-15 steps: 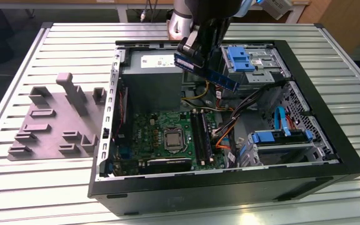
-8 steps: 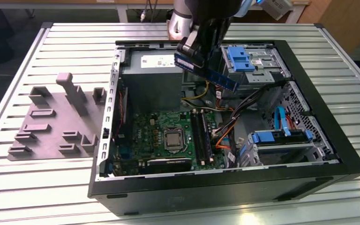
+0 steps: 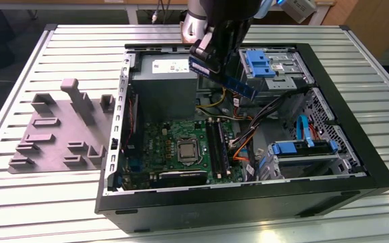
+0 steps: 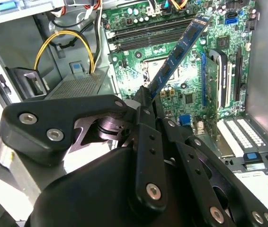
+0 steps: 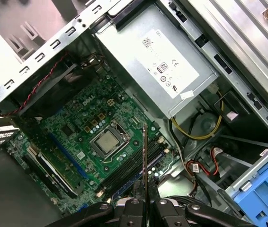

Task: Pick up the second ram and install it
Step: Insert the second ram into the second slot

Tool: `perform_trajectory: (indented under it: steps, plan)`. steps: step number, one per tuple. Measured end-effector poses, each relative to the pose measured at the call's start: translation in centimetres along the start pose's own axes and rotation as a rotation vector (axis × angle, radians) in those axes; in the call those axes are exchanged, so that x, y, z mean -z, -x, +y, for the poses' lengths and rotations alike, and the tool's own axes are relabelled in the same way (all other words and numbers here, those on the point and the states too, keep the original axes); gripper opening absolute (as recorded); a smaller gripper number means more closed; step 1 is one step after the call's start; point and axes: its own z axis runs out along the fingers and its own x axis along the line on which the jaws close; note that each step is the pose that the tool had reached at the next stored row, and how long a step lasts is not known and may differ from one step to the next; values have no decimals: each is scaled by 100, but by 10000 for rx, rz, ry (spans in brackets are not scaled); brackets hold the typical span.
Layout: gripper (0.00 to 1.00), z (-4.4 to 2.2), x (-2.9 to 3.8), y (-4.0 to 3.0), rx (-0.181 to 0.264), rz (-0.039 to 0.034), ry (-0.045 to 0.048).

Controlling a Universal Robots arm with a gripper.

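Observation:
The second ram (image 3: 240, 87), a thin dark blue stick with small chips, hangs tilted in the air over the open computer case. My gripper (image 3: 223, 75) is shut on it near its middle, above the back of the case near the power supply. In the second wrist view the ram (image 4: 177, 53) slants out from the gripper (image 4: 147, 98) over the green motherboard (image 4: 181, 90). In the first wrist view I see the ram (image 5: 144, 156) edge-on, gripper (image 5: 144, 202) closed around it, above the long black memory sockets (image 5: 127, 171). The sockets (image 3: 218, 147) lie well below the stick.
The case's black rim (image 3: 248, 195) surrounds the motherboard (image 3: 174, 134). A grey power supply (image 3: 164, 83) and blue drive brackets (image 3: 259, 63) flank the arm. Loose cables (image 3: 245, 136) run beside the sockets. A grey moulded holder plate (image 3: 59, 131) lies on the slatted table at the exterior view's left.

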Motion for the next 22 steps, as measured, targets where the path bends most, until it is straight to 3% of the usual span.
perform_trajectory:
  steps: [7,22]
  plan:
    - [14,0,-3,0,-651,-10,-16]
    - [14,0,-12,0,-2771,-20,-88]
